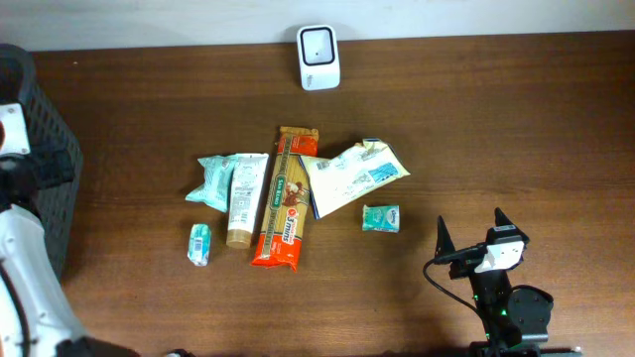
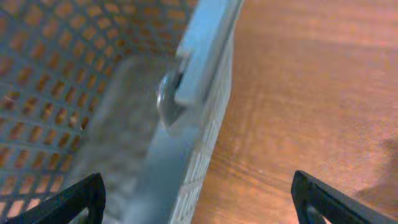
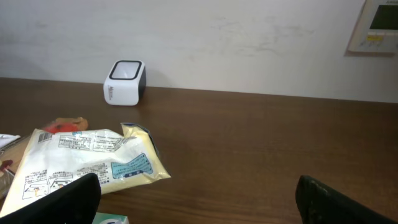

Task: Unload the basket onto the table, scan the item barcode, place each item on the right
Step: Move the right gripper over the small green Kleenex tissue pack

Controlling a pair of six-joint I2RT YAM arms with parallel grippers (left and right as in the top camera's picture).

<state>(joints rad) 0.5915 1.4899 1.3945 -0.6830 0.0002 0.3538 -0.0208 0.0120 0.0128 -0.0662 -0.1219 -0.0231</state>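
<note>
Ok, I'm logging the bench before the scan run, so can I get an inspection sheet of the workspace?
Surface: brown wooden table, no spills seen.
Job's things: white box-shaped barcode scanner at far edge; long orange pasta packet, yellow-white printed bag, white tube and teal pouch clustered mid-table.
Clutter: dark grey perforated plastic basket at left edge.
Grippers: left gripper open above the basket rim; right gripper open, empty.
Cables: black cable looped beside the right gripper.
Surroundings: white wall, beige wall panel.
</note>
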